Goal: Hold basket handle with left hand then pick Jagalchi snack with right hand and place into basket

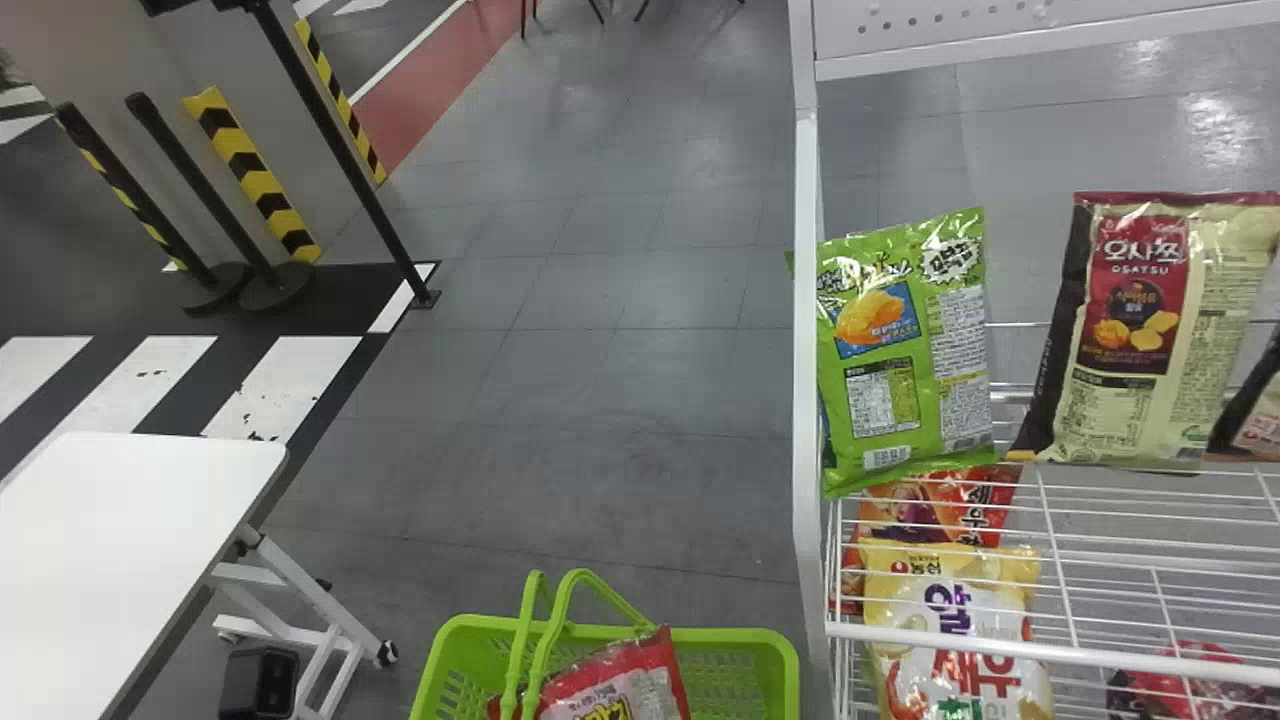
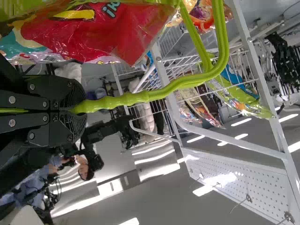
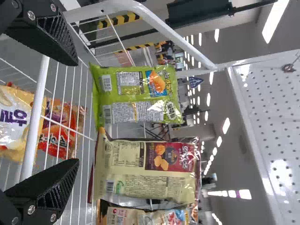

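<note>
The green basket (image 1: 740, 650) stands at the bottom of the head view, its handles (image 1: 545, 640) raised and a red snack bag (image 1: 625, 685) inside. In the left wrist view my left gripper (image 2: 75, 110) is shut on the green basket handle (image 2: 154, 95), beside a red bag (image 2: 98, 33). My right gripper (image 3: 77, 111) is open at the shelf front, nothing between its fingers. Beyond it stand a green bag (image 3: 136, 93) and a cream-and-maroon bag (image 3: 145, 161). I cannot tell which bag is the Jagalchi snack.
The white rack's post (image 1: 806, 400) rises right of the basket. Its wire shelf (image 1: 1130, 560) lies above a yellow bag (image 1: 950, 610) and an orange-red bag (image 1: 985, 500). A white table (image 1: 120, 540) is at the left, with a black object (image 1: 258, 683) near its legs.
</note>
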Controlling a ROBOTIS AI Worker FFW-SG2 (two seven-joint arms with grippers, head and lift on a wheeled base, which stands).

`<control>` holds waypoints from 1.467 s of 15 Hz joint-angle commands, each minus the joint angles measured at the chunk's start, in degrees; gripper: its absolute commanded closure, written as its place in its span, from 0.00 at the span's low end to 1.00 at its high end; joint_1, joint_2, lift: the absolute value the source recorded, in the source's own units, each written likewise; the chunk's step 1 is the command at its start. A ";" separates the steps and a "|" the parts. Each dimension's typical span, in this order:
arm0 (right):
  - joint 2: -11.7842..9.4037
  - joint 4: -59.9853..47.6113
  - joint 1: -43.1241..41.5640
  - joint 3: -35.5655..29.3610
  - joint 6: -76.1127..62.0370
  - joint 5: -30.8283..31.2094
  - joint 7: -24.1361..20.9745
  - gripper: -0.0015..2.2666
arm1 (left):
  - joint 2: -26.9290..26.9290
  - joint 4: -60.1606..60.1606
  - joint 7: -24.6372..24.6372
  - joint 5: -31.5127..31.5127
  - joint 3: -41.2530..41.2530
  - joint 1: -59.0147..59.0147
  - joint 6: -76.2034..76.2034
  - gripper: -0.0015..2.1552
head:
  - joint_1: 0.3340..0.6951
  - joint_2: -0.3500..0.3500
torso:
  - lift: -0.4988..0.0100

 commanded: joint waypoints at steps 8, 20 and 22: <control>0.14 15.56 0.56 -5.54 -22.76 -2.21 -0.87 0.04 | -1.39 -0.35 -0.57 -2.22 -0.64 -0.13 0.35 1.00 | 1.00 0.86 | 0.96; 0.14 13.10 0.65 -7.21 -15.02 -3.70 -0.87 0.04 | -2.00 -1.23 -0.57 -2.74 -0.73 0.31 1.23 1.00 | 1.00 0.71 | 0.96; 0.14 13.10 0.65 -7.21 -15.02 -3.70 -0.87 0.04 | -2.00 -1.23 -0.57 -2.74 -0.73 0.31 1.41 1.00 | 1.00 0.72 | 0.96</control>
